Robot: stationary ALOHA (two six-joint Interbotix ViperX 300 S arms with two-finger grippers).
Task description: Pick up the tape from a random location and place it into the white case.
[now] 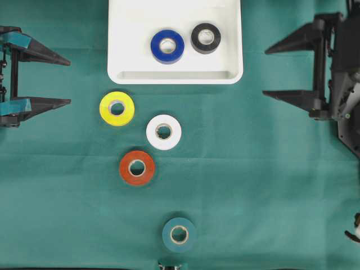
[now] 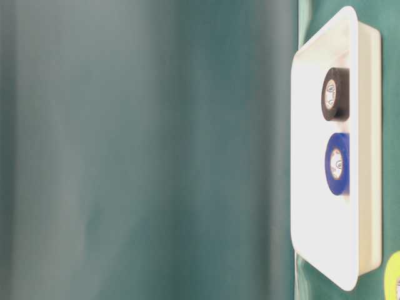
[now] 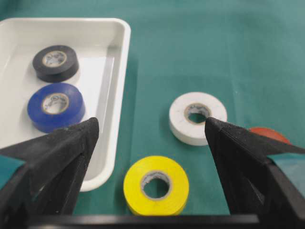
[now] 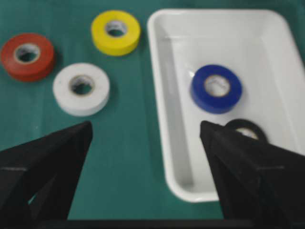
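Note:
The white case point(image 1: 174, 77) lies at the top middle of the green cloth, with a blue tape roll point(image 1: 167, 46) and a black tape roll point(image 1: 205, 37) inside it. On the cloth below it lie a yellow roll point(image 1: 117, 108), a white roll point(image 1: 163, 131), a red roll point(image 1: 136, 167) and a teal roll point(image 1: 179, 234). My left gripper point(image 1: 68, 80) stands open at the left edge, empty, left of the yellow roll point(image 3: 156, 185). At the right edge my right gripper point(image 1: 265, 72) is open and empty, beside the case point(image 4: 164, 95).
The green cloth point(image 1: 270, 185) covers the whole table. In the table-level view the case point(image 2: 350, 37) shows at the right with the black roll point(image 2: 334, 94) and blue roll point(image 2: 337, 164) in it.

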